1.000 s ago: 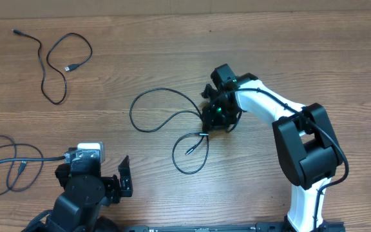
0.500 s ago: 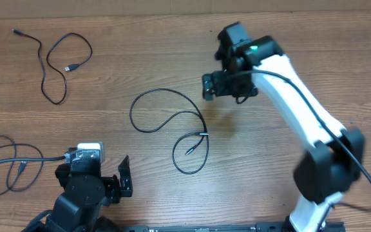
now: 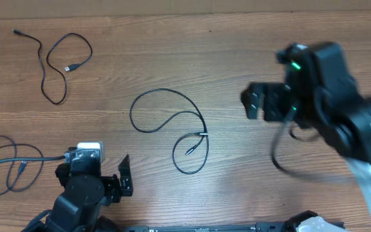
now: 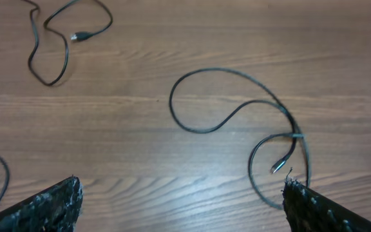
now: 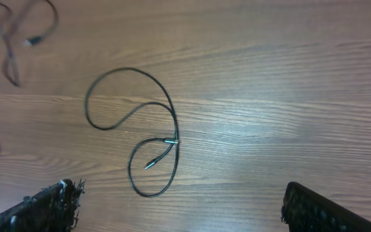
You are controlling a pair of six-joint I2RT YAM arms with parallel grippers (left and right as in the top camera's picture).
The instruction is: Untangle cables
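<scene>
Nearest us, the left gripper [image 4: 182,193] hovers above the table, jaws spread wide with nothing between them. To its left we have the near-left cable [image 3: 8,161], looped at the edge of the table [image 3: 250,38]. At mid-table the middle cable [image 3: 172,125] curls alone, one plug end inside its near loop. The right gripper [image 5: 179,190] is smeared in the overhead view and seems to hover to its right, jaws wide apart and empty. The far-left cable [image 3: 60,61] lies well apart.

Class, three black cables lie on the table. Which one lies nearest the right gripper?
The centre cable, the double loop in mid-table. The top-left cable and the left-edge cable lie much farther from the right gripper.
</scene>
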